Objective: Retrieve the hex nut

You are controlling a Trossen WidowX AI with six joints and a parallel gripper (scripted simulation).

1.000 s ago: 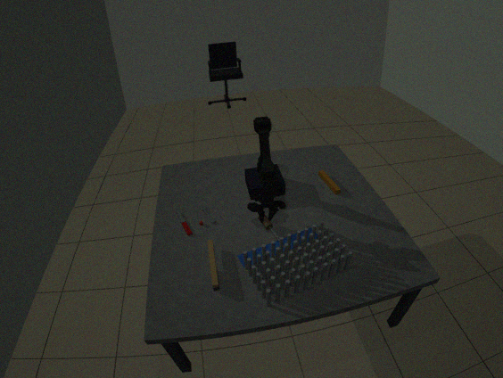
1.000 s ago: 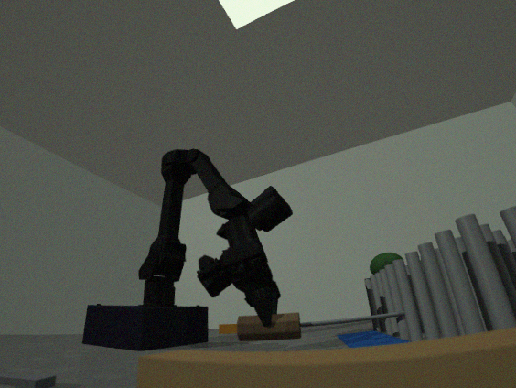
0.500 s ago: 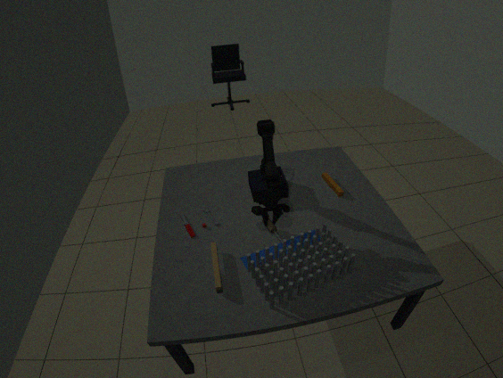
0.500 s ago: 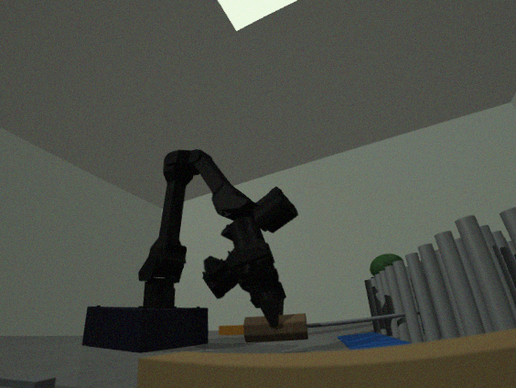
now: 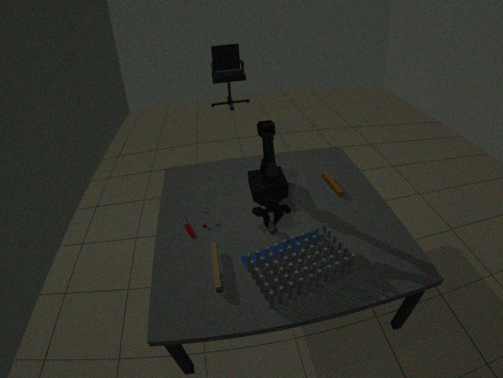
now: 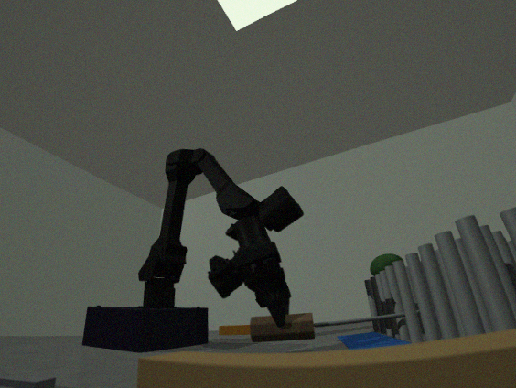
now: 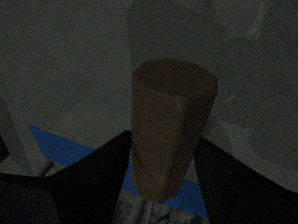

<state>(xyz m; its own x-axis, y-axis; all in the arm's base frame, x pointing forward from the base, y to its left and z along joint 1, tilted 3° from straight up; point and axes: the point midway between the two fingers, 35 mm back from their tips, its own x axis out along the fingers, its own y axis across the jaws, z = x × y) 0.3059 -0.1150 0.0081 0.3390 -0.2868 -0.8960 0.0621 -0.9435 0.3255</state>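
Observation:
My gripper (image 5: 272,224) (image 6: 282,324) (image 7: 163,140) is shut on the brown wooden handle (image 5: 272,228) (image 6: 299,327) (image 7: 161,125) of a tool. Its thin metal rod (image 6: 345,321) runs from the handle over the blue taped strip (image 5: 244,263) (image 6: 366,340) (image 7: 60,147) and in among the standing grey metal spacers (image 5: 272,298) (image 6: 446,284). The handle is close above the table, just in front of the strip. The rod's far end is hidden by the spacers. The spacers that I can see stand upright. I cannot make out the hex nut in any view.
A red-handled tool (image 5: 190,230) and a small red ball (image 5: 204,225) lie on the table (image 5: 187,308) at the left. A yellow bar (image 5: 216,267) lies left of the spacers. An orange bar (image 5: 333,184) (image 6: 234,329) lies at the back right. A green round object (image 6: 385,264) shows behind the spacers.

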